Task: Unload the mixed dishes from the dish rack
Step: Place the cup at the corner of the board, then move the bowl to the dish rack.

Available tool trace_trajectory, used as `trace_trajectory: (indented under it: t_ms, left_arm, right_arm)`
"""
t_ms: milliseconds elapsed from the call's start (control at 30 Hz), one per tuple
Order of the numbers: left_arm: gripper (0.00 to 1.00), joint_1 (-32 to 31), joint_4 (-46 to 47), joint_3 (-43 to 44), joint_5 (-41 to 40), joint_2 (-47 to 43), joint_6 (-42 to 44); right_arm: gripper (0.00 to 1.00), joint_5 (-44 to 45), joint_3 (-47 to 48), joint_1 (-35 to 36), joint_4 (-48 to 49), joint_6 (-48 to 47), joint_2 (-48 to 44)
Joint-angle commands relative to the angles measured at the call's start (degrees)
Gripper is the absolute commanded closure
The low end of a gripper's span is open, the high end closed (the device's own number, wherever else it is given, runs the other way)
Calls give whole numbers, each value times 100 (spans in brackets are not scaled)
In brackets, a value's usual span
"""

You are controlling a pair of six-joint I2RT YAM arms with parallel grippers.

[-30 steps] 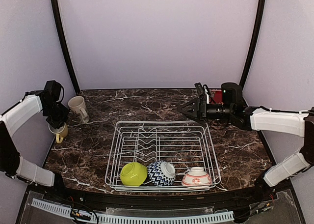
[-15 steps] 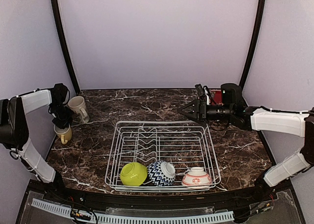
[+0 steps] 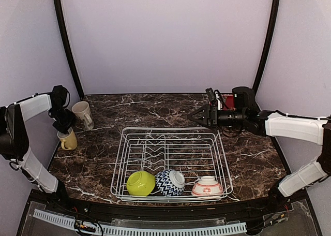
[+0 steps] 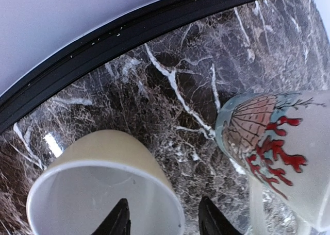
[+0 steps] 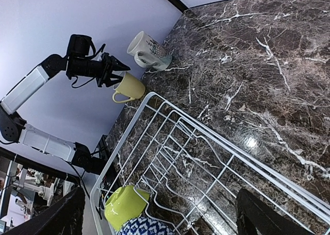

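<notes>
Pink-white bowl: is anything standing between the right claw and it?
Nothing visible. The right claw hangs open near the dish rack's far right corner; between it and the pink-white bowl at the rack's near side lie only bare rack wires.

Both arms: white shells on the long links, black joints betw. Left arm [image 3: 35,106]: white forearm, black wrist block, thin black cable [image 5: 84,81] looped by wrist. Right arm [image 3: 290,128]: same build, black wires nr wrist. Left hand [image 4: 164,222]: black pointed fingers [image 4: 119,220]. Right hand [image 3: 199,115]: black, tapered; blurred in own wrist view.
</notes>
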Motion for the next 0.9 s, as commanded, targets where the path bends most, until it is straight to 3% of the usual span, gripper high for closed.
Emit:
trace_trajectory:
  t_ms: [0, 67, 267, 433, 567, 733, 867]
  left_arm:
    - [45, 25, 283, 58, 180, -829, 414]
    - [39, 29, 450, 50, 415, -1090, 553]
    - [34, -135, 1165, -18, 1541, -1717, 874]
    - [20, -1114, 1543, 656, 1668, -1699, 1430]
    - [4, -1744, 2527, 995, 3076, -1379, 2046]
    - [1, -2237, 2376, 1396, 3375, -814, 2782]
    - [1, -2264, 2148, 1194, 3379, -674, 3133]
  right_arm:
    - [1, 291, 485, 148, -754, -726, 120]
    - [1, 415, 750, 267, -1261, -1067, 208]
    - [1, 971, 1434, 927, -2691, -1937, 649]
    - [1, 1337, 1684, 1450, -3458, -2181, 896]
    - [1, 1711, 2001, 1808, -4386, -2589, 1015]
    - [1, 2194, 2460, 2275, -5418, -2752, 1191]
    - [1, 2868, 2928, 2664, -5931, -1994, 1523]
